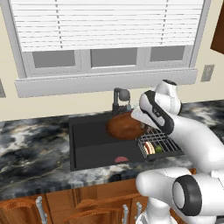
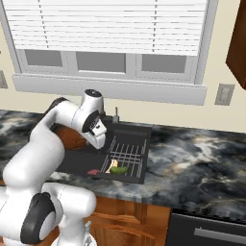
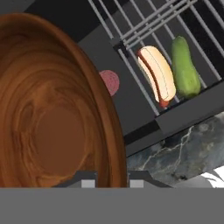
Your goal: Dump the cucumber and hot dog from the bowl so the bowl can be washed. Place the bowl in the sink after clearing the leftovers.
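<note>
Over the sink: gripper (image 1: 134,117) at the rim of the bowl (image 1: 125,127), holding it roughly level above the basin; fingers mostly hidden, width of opening not readable.
Bowl: empty, reddish-brown inside (image 3: 48,109) facing the hand camera.
Sink (image 1: 89,146): black basin, red drain spot (image 1: 121,159), faucet (image 1: 119,98) behind.
Rack (image 1: 159,142): wire, at the sink's right end.
Hot dog (image 3: 157,75): lying on the rack.
Cucumber (image 3: 185,67): just beside the hot dog, near the rack's front edge.
Counter (image 2: 192,149): dark marbled stone around the sink.

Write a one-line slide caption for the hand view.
Emptied wooden bowl held above the black sink, with the hot dog and cucumber lying side by side on the wire rack.
</note>
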### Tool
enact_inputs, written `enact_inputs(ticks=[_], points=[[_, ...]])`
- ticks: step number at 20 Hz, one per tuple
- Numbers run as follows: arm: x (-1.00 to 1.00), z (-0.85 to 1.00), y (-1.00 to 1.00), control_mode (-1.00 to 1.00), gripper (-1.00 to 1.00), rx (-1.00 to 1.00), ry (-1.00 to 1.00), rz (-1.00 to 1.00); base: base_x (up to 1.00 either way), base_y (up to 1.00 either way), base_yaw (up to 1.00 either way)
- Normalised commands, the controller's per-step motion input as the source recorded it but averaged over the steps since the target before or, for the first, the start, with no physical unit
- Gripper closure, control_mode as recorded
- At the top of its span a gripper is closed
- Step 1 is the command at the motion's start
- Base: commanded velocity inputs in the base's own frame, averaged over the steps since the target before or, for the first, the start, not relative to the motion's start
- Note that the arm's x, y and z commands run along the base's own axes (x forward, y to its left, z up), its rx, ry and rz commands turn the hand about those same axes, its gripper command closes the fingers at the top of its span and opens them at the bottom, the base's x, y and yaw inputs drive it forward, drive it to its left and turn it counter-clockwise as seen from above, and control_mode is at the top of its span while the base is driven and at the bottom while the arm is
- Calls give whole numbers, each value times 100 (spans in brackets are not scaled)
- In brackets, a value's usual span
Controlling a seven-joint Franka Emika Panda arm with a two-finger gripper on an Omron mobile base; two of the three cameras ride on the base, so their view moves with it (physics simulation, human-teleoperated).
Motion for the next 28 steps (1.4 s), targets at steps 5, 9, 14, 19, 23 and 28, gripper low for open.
enact_inputs(ticks=[5, 9, 14, 19, 23, 28], points=[[25, -19, 99, -100, 100, -5, -1, 0, 0, 0, 0], [41, -33, 82, -100, 100, -1, 0, 0, 0, 0, 0], [38, -36, -3, -100, 100, 0, 6, 3, 0, 0, 0], [18, -31, -8, -100, 100, 0, 5, 1, 0, 0, 0], [6, -20, 1, -100, 100, 0, 0, 0, 0, 0, 0], [5, -14, 4, -100, 100, -2, 1, 0, 0, 0, 0]])
